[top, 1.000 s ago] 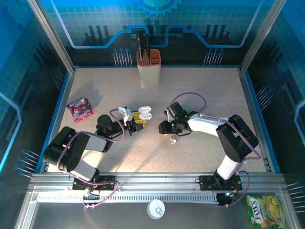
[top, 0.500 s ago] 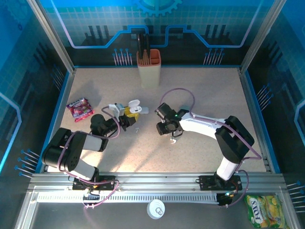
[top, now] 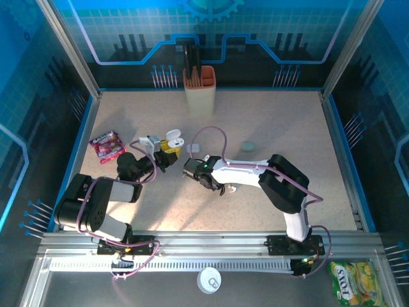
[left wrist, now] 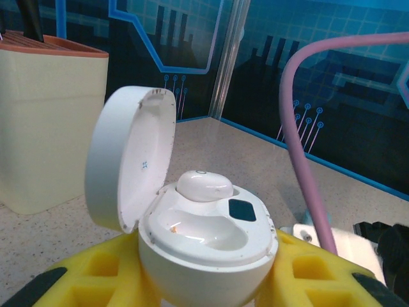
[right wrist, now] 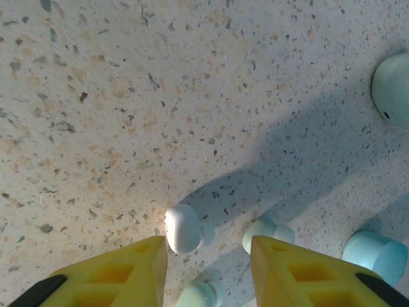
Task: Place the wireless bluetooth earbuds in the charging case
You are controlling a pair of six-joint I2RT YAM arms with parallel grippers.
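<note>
The white charging case (left wrist: 208,246) stands open, lid (left wrist: 131,157) tipped up to the left, with my left gripper (left wrist: 204,281) shut on its base. One white earbud (left wrist: 203,185) sits in the back slot, and the front slot is bare. From above, the case (top: 171,141) hangs left of centre in my left gripper (top: 167,150). My right gripper (right wrist: 208,256) is open just above the table. A white earbud (right wrist: 183,228) lies by its left fingertip, a pale earbud (right wrist: 267,232) by the right one, and another (right wrist: 199,295) lies between the fingers. The right gripper (top: 199,176) is mid-table.
A closed teal case (top: 248,146) lies right of centre, also seen as the teal case (right wrist: 391,88) from the right wrist, near a teal cylinder (right wrist: 376,252). A beige holder (top: 199,89) stands at the back and a pink packet (top: 107,146) lies far left.
My left gripper carried the open case leftward and back. The right arm turned its gripper nearly in place over the loose earbuds, its jaws a little narrower.
</note>
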